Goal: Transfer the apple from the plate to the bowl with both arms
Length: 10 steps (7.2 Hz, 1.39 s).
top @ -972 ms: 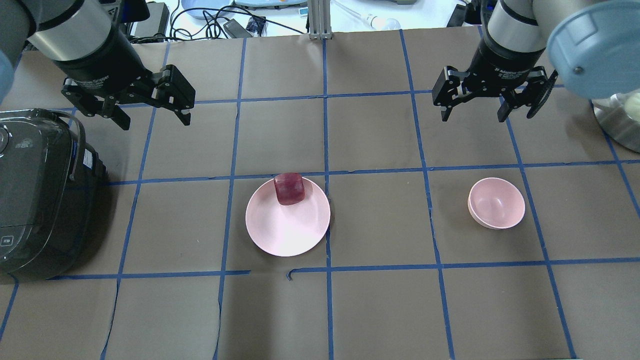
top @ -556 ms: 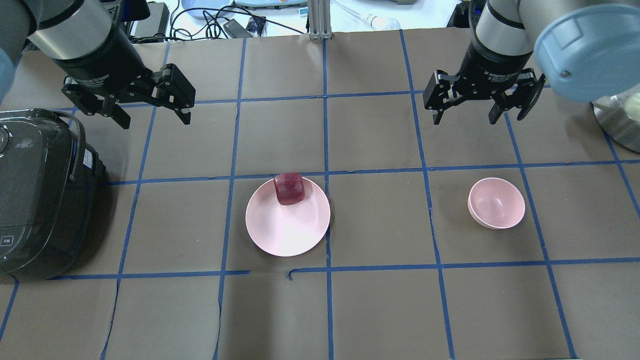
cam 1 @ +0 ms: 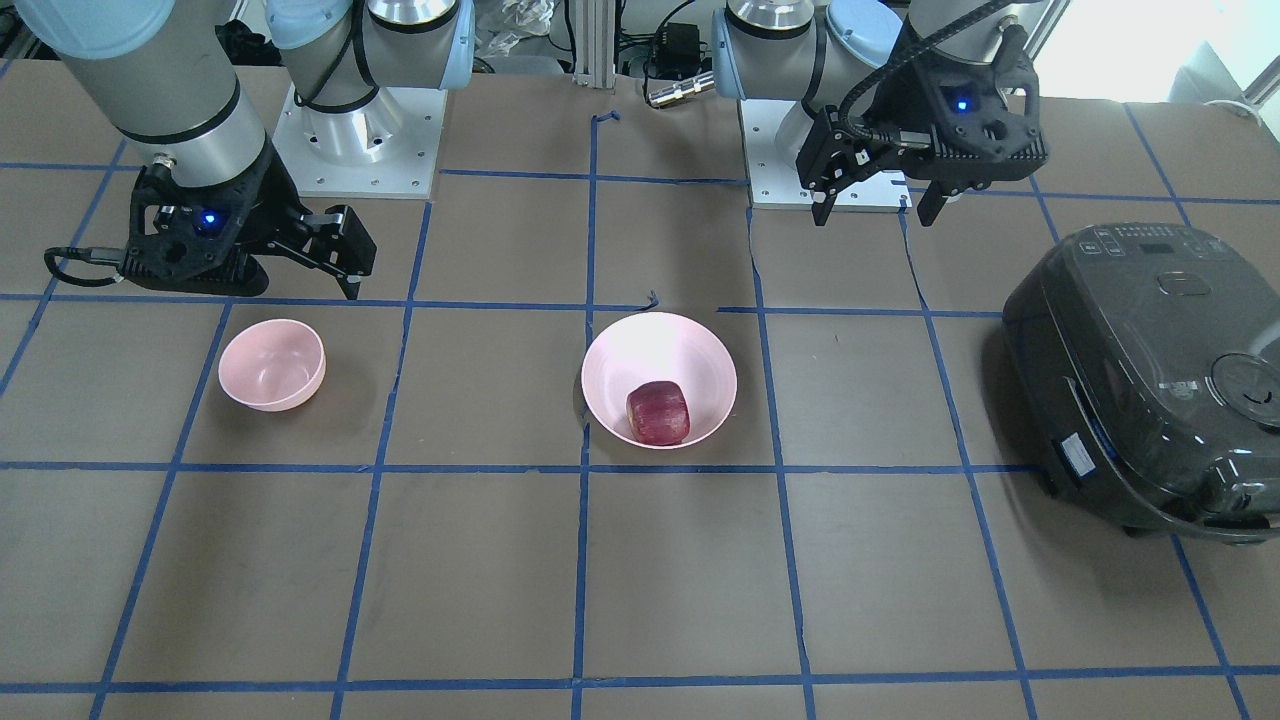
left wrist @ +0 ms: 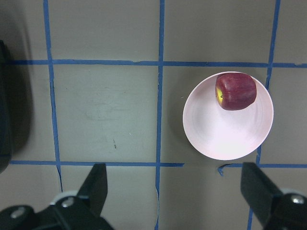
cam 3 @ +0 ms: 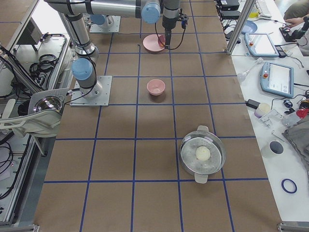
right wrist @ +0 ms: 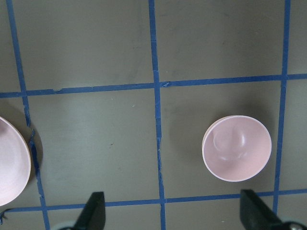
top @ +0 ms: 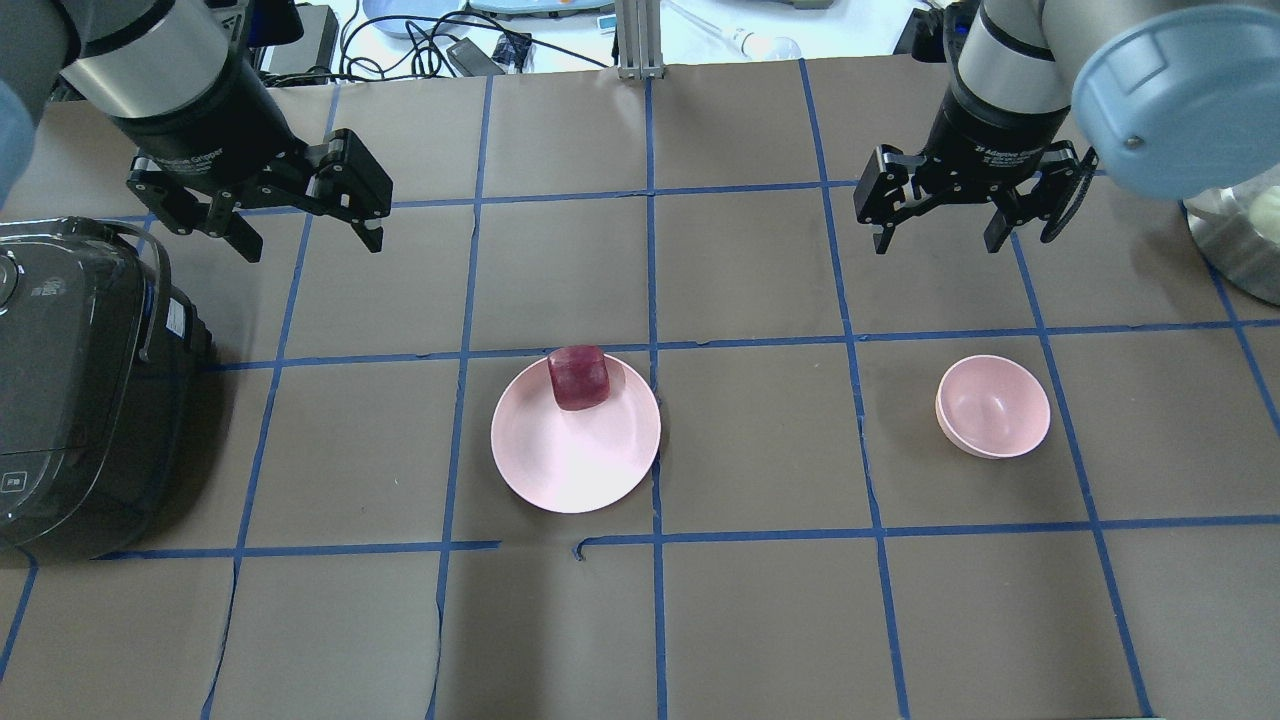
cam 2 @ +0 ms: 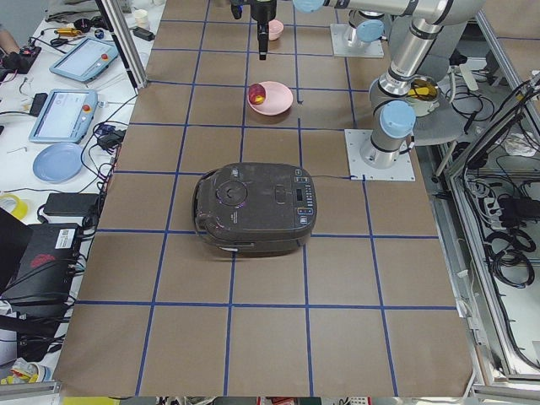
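The dark red apple (top: 578, 378) lies on the far part of the wide pink plate (top: 575, 480) at mid table; it also shows in the front view (cam 1: 658, 412) and the left wrist view (left wrist: 235, 91). The small deep pink bowl (top: 993, 407) stands empty to the plate's right, and also shows in the right wrist view (right wrist: 236, 148). My left gripper (top: 310, 243) hangs open and empty, high and far left of the plate. My right gripper (top: 936, 245) hangs open and empty above the table beyond the bowl.
A black rice cooker (top: 80, 390) stands at the table's left edge. A steel pot (cam 3: 203, 154) with a white ball in it stands at the right end. Both arm base plates (cam 1: 355, 150) are on the robot's side.
My right gripper shifted a little to the left and then eased back, still open. The left gripper, apple, plate and bowl have barely moved.
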Available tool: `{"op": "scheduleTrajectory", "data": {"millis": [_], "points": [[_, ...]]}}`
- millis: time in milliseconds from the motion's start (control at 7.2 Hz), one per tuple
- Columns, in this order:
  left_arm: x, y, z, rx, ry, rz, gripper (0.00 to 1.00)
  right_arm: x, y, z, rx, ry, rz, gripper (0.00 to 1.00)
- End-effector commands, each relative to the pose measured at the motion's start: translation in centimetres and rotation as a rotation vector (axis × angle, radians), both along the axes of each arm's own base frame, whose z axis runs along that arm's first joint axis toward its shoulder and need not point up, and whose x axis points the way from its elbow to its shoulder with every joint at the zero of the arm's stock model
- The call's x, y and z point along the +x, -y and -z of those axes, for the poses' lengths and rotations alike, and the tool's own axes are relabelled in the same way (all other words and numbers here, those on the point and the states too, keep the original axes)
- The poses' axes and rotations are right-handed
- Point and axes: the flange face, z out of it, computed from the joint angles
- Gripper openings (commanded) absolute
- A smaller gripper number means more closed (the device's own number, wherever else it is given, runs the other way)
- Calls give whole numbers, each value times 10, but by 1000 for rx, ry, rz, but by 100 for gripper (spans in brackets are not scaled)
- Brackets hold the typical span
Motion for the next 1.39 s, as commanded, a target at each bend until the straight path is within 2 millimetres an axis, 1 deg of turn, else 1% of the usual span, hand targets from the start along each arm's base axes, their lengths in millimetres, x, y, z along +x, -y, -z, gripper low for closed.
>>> {"op": "scheduleTrajectory", "data": {"millis": [0, 139, 278, 417, 556, 694, 833, 972, 1111, 1250], "points": [[0, -1, 2, 17, 3, -21, 100, -1, -1, 1, 8, -7, -2, 100], [0, 0, 2, 20, 3, -25, 100, -3, 1, 2, 6, -10, -27, 100], [-2, 6, 6, 26, 1, -15, 100, -10, 4, 4, 5, -8, -51, 100], [-18, 9, 11, 33, -3, 6, 100, -37, 12, 11, 23, 7, -101, 100], [-46, 17, 33, 62, -2, 9, 100, -79, 15, 25, 44, 28, -90, 100], [-73, 30, 56, 40, -3, 15, 100, -123, 12, 49, 75, 50, -96, 100], [-96, 40, 89, 46, 0, -56, 100, -162, 6, 77, 63, 59, -104, 100], [-118, 52, 123, 35, -2, -116, 100, -184, -3, 114, 60, 76, -139, 100], [-131, 58, 159, 59, 12, -156, 100, -198, -17, 146, 60, 87, -183, 100], [-144, 65, 198, 51, 12, -167, 100, -198, -34, 180, 75, 97, -177, 100]]}}
